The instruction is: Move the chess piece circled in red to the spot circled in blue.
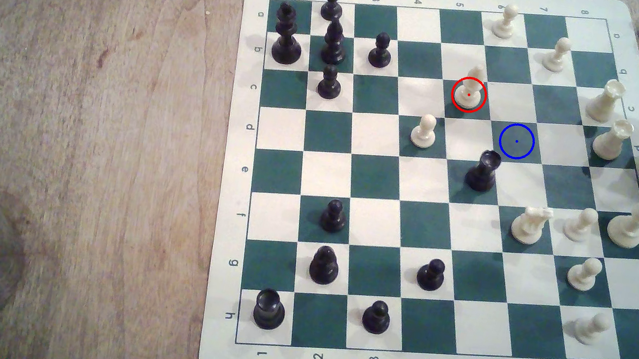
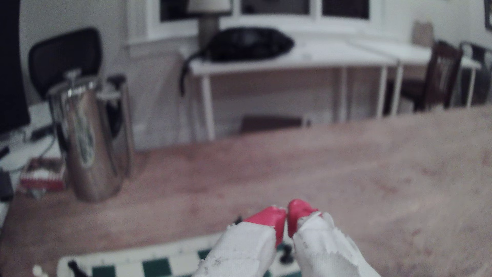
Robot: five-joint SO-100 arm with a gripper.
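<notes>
Claw (image 2: 287, 215) closed, empty, raised.

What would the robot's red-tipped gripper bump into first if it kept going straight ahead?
Probably nothing soon. The red-tipped gripper, pinched shut and empty, points out over the bare wooden table. The shiny steel coffee pot stands well off to the side, though depth is blurry.

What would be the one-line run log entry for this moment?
end effector: shut, empty, raised over table | bishop: upright on red-ringed square, untouched | blue-ringed square: free | step: approach under way
</notes>
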